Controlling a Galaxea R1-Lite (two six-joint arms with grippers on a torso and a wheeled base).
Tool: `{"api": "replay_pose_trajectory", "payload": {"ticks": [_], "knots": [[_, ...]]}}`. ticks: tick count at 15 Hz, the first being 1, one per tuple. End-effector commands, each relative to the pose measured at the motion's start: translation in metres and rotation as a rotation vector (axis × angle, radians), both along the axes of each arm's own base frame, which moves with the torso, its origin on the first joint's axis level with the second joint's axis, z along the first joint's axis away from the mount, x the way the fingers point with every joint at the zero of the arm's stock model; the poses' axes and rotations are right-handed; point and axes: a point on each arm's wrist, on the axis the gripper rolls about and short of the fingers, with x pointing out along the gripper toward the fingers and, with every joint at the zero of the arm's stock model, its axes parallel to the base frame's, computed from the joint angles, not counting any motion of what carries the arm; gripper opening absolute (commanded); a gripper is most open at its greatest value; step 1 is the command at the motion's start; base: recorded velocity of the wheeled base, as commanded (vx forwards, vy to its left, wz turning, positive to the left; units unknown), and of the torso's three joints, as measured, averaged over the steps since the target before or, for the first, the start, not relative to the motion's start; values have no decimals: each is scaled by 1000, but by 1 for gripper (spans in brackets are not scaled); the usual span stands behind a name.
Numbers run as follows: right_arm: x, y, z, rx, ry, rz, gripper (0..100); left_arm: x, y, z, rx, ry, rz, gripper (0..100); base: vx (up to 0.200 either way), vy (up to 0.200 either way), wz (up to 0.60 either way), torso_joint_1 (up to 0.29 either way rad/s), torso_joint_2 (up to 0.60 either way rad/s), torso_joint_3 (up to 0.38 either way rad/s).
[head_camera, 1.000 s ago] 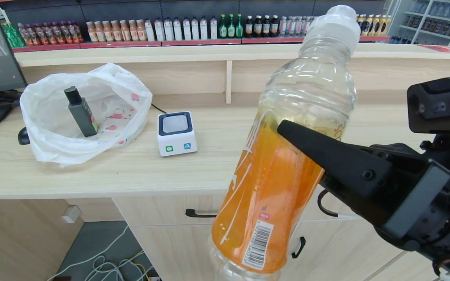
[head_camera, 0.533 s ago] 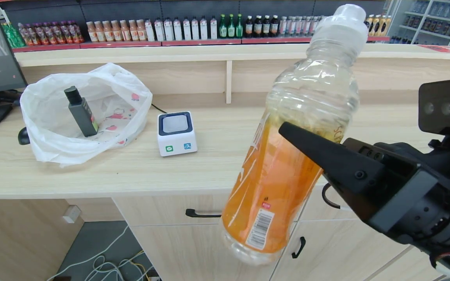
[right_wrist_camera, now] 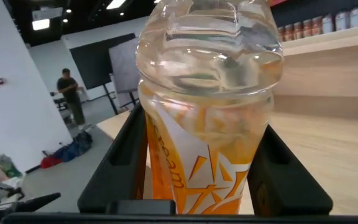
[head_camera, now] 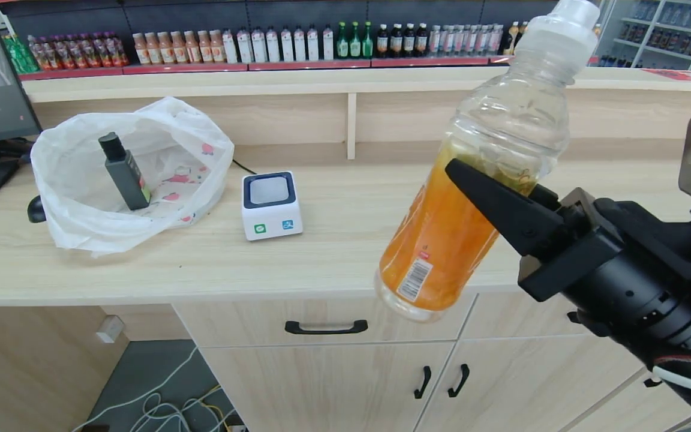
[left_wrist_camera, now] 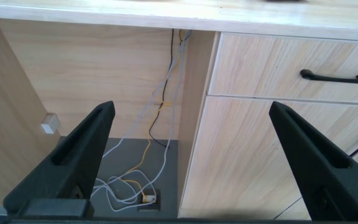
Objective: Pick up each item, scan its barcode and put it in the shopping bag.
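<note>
The right gripper has its fingers clamped on the orange drink bottle, which hangs tilted above the counter near its front edge at the right, cap uppermost and barcode near the base. To its left on the counter stand the white cube scanner and the white shopping bag, which holds a dark bottle. The left gripper is low before the cabinet front, fingers wide apart on nothing.

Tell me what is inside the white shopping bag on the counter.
A dark bottle with a black cap stands tilted inside the shopping bag. The bag's raised near wall hides part of its floor, so smaller items lying there cannot be ruled out.
</note>
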Motion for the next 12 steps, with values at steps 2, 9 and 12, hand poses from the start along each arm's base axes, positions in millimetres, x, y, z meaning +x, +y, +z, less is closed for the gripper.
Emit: {"api": "replay_pose_trajectory", "payload": {"ticks": [2,9,12], "knots": [[4,-4,-2,-14,-6,-110,0,0,0,0,1,0,0,100,0,0,0,0,0,0],[14,-3,-11,-124,-17,-327,0,0,0,0,1,0,0,100,0,0,0,0,0,0],[25,-6,-19,-123,38,-443,0,0,0,0,-1,0,0,100,0,0,0,0,0,0]]}}
